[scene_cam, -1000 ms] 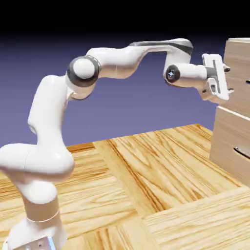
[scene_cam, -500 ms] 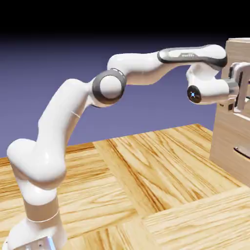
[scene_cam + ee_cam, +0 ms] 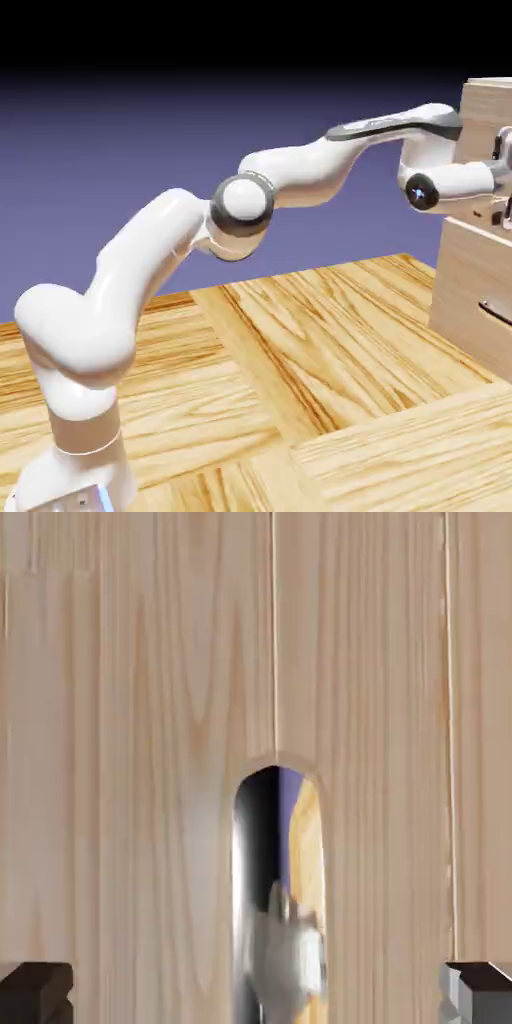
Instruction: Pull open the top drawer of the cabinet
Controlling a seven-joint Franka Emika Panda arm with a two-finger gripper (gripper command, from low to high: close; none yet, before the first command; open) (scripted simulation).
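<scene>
White robot arm reaching toward the exterior view's right, fingers (image 3: pixel 36 994) spread wide, facing the light wood cabinet (image 3: pixel 470 270), the top drawer's shiny metal handle (image 3: pixel 279 912) upright between them in the hand view

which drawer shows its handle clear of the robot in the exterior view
The lower light wood-grain drawer: its dark bar handle shows uncovered, below the white gripper

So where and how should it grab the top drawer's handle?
Probably by the handle's narrow width, away from its rounded end, coming straight at the drawer front. The bar runs lengthwise between the open tool's fingertips, so they'd close on its long sides.
</scene>
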